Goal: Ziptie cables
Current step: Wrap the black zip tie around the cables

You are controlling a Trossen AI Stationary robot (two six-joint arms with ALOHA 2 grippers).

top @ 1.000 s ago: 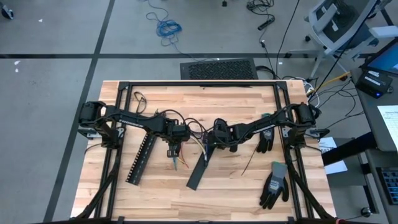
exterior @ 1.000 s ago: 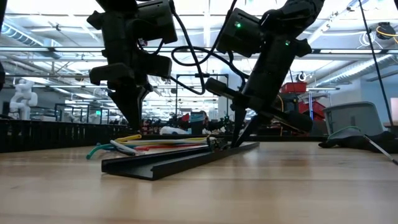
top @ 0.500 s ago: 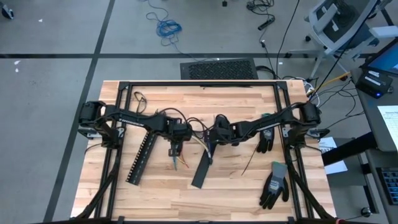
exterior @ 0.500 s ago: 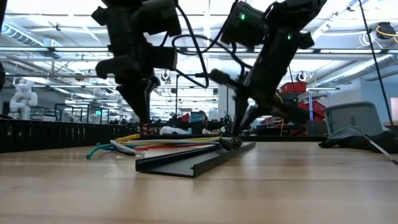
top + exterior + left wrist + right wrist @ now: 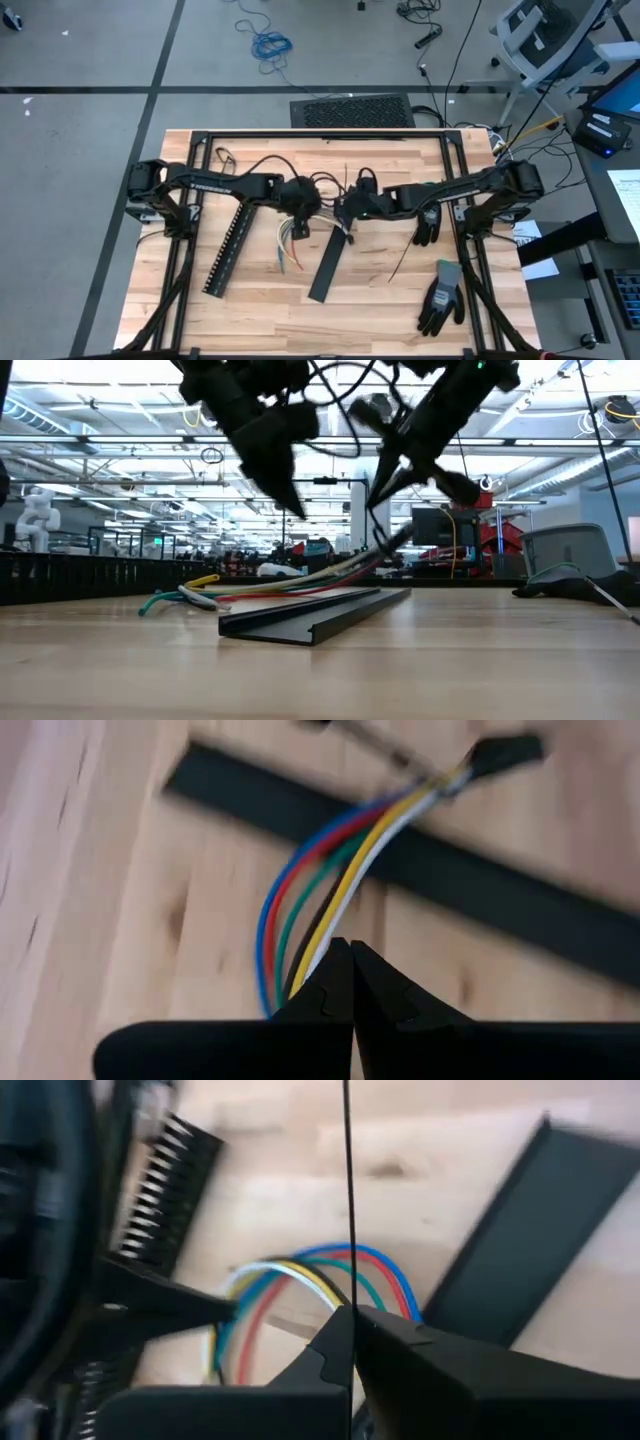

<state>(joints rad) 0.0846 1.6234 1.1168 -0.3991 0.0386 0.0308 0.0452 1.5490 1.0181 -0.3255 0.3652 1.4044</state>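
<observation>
The cables [image 5: 288, 240] are thin coloured wires. Their loose ends [image 5: 165, 600] lie on the table and their gathered end [image 5: 385, 548] is lifted. My right gripper [image 5: 345, 218] is above that end, shut on a thin black zip tie [image 5: 348, 1190]. My left gripper [image 5: 300, 512] is shut. In the low view it hangs over the middle of the cables [image 5: 330, 870], clear of them. A flat black channel [image 5: 328, 270] lies just in front of the cables. My right gripper pinches the zip tie strip [image 5: 349, 1295] between its two fingers. The strip runs out past the fingertips toward the table's far edge [image 5: 347, 175]. The fingers slant downward. The cables' gathered end hangs just below them; I cannot tell how the tie joins it.
A slotted black cable duct [image 5: 228, 252] lies slanted at the left. At the right are two gloves [image 5: 427, 226] [image 5: 440, 297] and a loose thin strip [image 5: 398, 262]. Black frame rails [image 5: 320, 135] border the table.
Both grippers have risen, still shut. My right gripper went up from the table and rolled, and the cables' gathered end came up with it while the loose ends stayed down. My left gripper moved up and toward the right, tipping flatter. The black channel slid slightly right.
</observation>
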